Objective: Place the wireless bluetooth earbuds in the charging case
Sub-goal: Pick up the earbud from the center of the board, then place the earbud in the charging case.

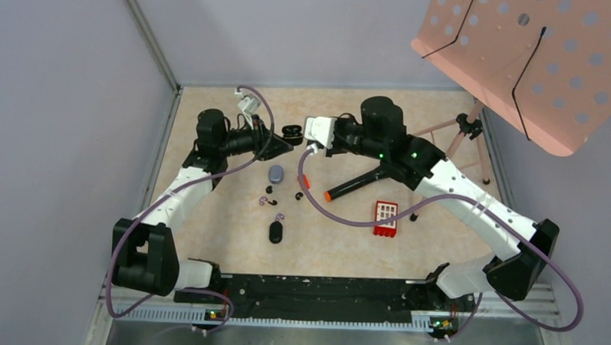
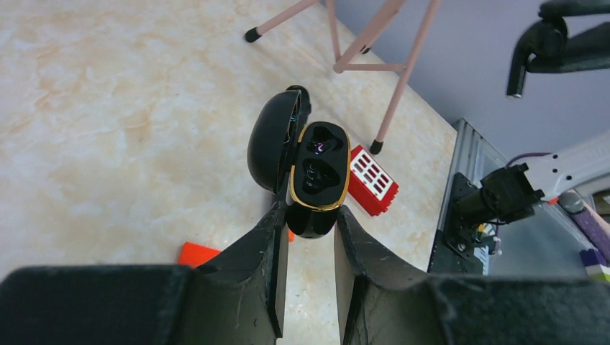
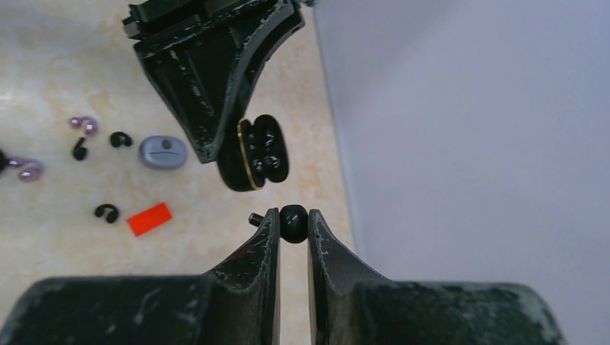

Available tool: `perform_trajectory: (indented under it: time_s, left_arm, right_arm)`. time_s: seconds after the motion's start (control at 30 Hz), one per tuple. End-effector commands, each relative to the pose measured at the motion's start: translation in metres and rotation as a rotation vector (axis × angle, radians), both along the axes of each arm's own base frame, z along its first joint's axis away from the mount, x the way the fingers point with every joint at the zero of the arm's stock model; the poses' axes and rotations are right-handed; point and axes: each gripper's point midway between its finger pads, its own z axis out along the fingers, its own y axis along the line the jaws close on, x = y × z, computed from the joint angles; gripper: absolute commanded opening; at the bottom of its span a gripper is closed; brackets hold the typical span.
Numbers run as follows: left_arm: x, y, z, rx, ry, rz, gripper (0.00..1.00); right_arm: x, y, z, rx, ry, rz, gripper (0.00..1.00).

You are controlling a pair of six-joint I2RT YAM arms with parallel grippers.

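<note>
Sitting clamped between the right jaws: one earbud (image 3: 293, 223).

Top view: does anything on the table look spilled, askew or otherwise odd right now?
Nothing damaged or spilled. Tiny black and purple earbuds lie scattered loose mid-table beside a grey-blue oval case. The left gripper holds the open gold-rimmed black charging case; the right gripper pinches one black earbud.

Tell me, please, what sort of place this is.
Probably a robotics lab cell: plain grey walls box in a marble-patterned tabletop, a black mounting rail lines its near edge, and a perforated pink stand sits at right.
</note>
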Motion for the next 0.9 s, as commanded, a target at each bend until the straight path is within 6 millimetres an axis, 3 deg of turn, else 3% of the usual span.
perform_trajectory:
  time_s: [0.0, 0.37, 0.87]
  left_arm:
    - [-0.012, -0.018, 0.042, -0.023, -0.164, -0.104, 0.00]
    - [-0.025, -0.027, 0.065, -0.074, -0.171, -0.142, 0.00]
    - [-0.042, -0.030, 0.078, -0.101, -0.204, -0.207, 0.00]
  right_arm:
    - [0.004, 0.001, 0.036, 0.050, -0.264, -0.004, 0.00]
    - [0.004, 0.007, 0.040, 0.063, -0.362, -0.012, 0.00]
    - [0.001, 0.012, 0.025, 0.006, -0.369, 0.042, 0.00]
